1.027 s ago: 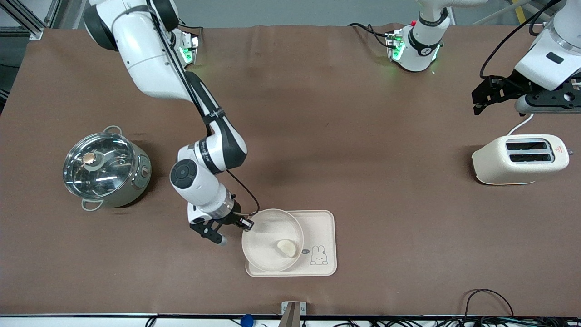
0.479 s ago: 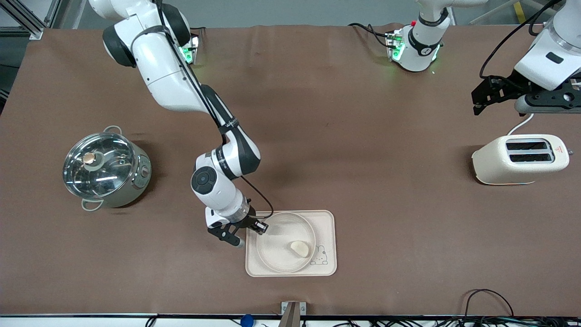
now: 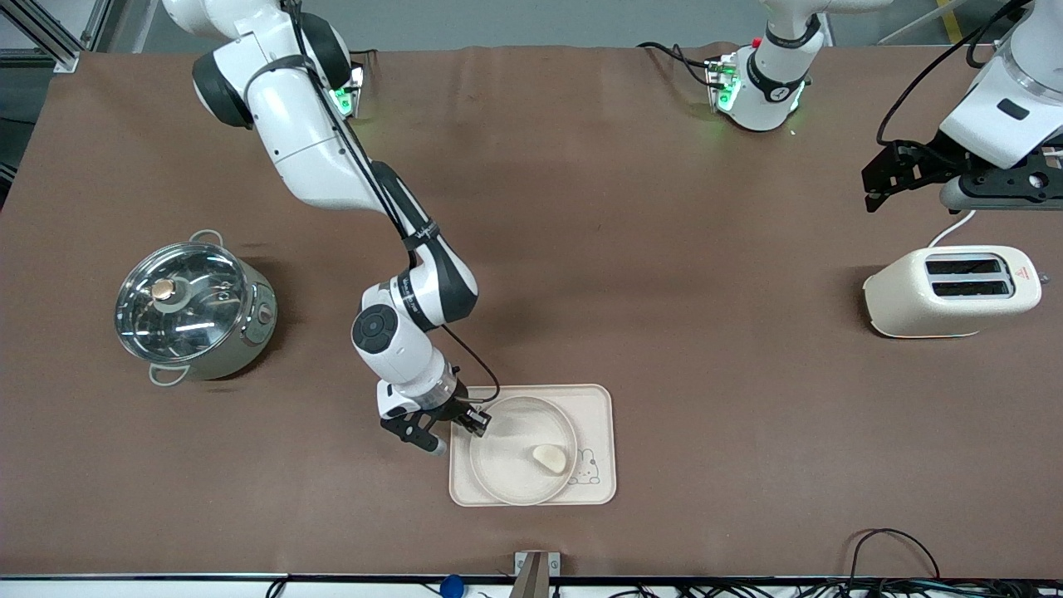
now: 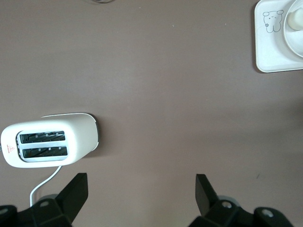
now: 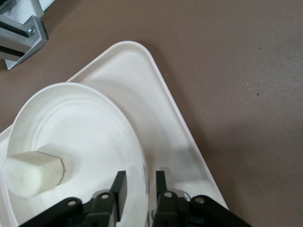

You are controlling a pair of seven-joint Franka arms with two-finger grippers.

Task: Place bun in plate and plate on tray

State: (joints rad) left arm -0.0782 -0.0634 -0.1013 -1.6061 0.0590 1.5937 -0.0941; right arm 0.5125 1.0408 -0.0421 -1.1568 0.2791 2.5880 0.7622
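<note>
The round cream plate [image 3: 508, 465] lies flat on the rabbit-printed tray [image 3: 595, 404], near the table's front-camera edge. The cream-white bun [image 3: 549, 457] lies in the plate, beside the bunny drawing. My right gripper [image 3: 455, 422] is low at the plate's rim on the side toward the right arm's end. In the right wrist view its fingers [image 5: 119, 185] stand astride the rim of the plate [image 5: 80, 127], slightly apart, with a gap showing beside the rim. The bun [image 5: 33, 172] and tray [image 5: 163, 123] show there too. My left gripper [image 3: 880, 178] waits open in the air over the toaster, empty [image 4: 142, 189].
A cream toaster [image 3: 951, 291] stands at the left arm's end of the table; it also shows in the left wrist view [image 4: 47, 142]. A steel pot with a glass lid [image 3: 195, 311] stands at the right arm's end. Cables lie along the table's front-camera edge.
My right gripper carried the tilted plate with the bun toward the tray's middle and set it down flat. The fingers now stand slightly apart. The left arm has not moved.
</note>
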